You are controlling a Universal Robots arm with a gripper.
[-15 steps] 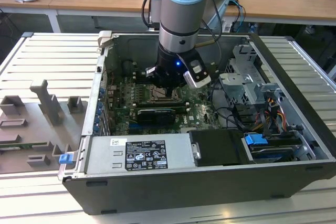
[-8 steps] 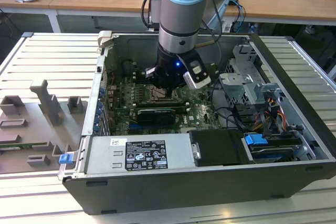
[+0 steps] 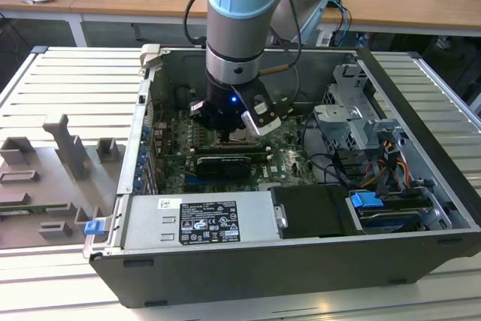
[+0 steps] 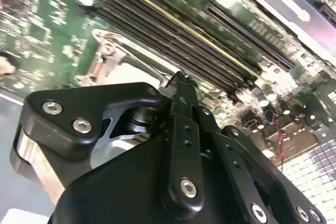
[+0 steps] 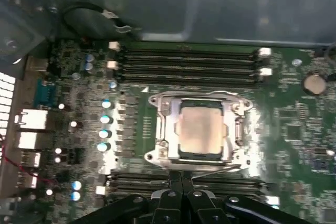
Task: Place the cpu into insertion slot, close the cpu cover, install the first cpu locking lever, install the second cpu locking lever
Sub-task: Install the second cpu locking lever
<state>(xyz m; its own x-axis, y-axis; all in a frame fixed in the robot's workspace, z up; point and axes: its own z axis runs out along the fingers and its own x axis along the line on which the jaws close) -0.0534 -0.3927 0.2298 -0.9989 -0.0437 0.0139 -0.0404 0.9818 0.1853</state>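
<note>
The gripper is seen with jaws closed on nothing, poised just beside the cover edge, where a thin lever lies crosswise

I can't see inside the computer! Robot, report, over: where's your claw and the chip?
Gripper shut, low beside the insertion slot. Cpu seated in slot, cpu cover down around it. Nothing in the way.

cpu: matt beige metal | cpu cover: shiny silvery metal | gripper: matt black
</note>
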